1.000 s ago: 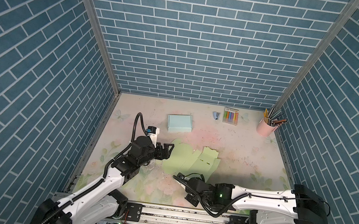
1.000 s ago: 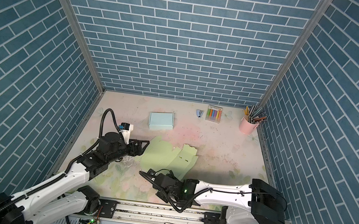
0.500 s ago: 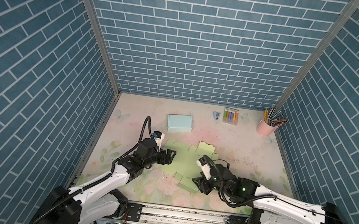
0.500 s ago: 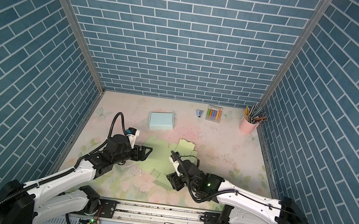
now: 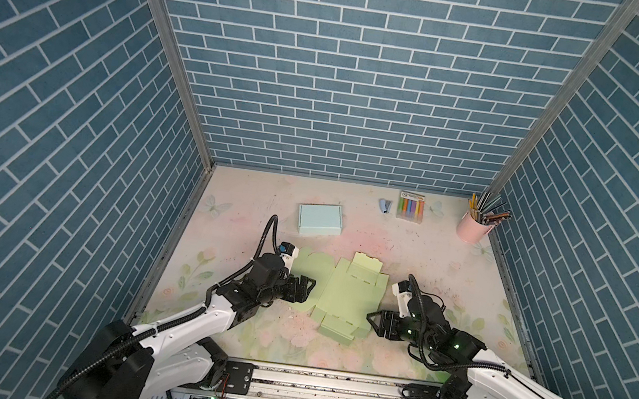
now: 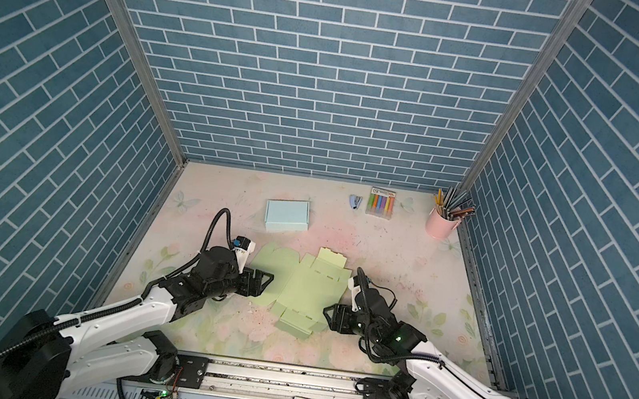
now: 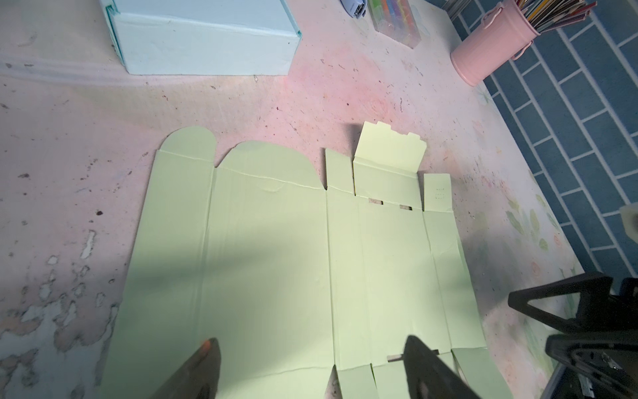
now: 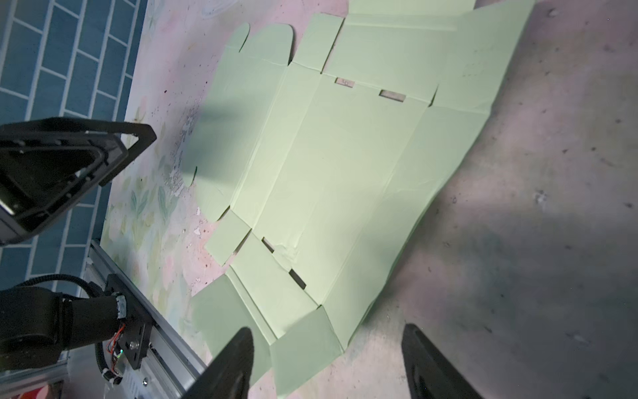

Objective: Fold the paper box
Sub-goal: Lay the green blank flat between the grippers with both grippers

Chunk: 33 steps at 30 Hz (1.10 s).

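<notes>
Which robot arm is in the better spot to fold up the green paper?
Probably the right. The right gripper is open astride a corner of the green paper, one finger over paper, one over table, ready to lift it. The left gripper, also open, sits over flat panels.

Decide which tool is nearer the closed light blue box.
Left. The left tool is in front of the light blue box; the right tool lies farther, across the flat green paper sheet.
</notes>
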Tool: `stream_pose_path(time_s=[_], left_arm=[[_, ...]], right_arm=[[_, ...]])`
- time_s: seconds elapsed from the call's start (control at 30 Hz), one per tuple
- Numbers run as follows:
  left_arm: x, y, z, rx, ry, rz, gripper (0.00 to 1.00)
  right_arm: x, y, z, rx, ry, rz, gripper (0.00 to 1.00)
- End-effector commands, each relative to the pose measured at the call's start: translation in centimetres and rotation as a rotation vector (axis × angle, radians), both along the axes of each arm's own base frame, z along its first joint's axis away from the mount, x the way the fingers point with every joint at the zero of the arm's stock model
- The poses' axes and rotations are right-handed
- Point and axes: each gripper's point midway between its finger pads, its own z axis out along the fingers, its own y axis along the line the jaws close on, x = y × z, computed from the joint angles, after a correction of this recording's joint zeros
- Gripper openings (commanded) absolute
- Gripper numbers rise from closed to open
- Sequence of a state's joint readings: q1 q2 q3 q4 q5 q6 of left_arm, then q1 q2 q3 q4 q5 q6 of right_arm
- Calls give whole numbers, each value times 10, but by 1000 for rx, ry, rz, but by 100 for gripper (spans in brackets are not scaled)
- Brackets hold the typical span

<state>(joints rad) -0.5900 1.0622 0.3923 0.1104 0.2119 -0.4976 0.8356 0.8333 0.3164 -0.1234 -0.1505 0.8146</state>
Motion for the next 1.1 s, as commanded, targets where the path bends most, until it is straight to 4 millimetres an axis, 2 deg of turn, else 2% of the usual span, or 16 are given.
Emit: stream_pose_path(time_s=[0.0, 0.37, 0.57, 0.87, 0.97, 1.07], left_arm=[[0, -4, 3, -14, -29, -18, 83], [1, -8, 5, -32, -43, -32, 83], [-1, -8, 1, -32, -34, -35, 83], [-2, -7, 2, -38, -45, -34, 83], [-2, -8, 2, -39, -46, -37, 82], [-3, -7, 2, -41, -46, -35, 82]], right_arm=[[4, 4, -5, 35, 42, -35, 67], [21, 4, -34, -25, 70, -56, 51], [31, 8, -40, -23, 72, -59, 38], [38, 8, -43, -11, 76, -61, 14], [40, 5, -39, -51, 62, -53, 5], [40, -2, -33, -104, 43, -43, 0]])
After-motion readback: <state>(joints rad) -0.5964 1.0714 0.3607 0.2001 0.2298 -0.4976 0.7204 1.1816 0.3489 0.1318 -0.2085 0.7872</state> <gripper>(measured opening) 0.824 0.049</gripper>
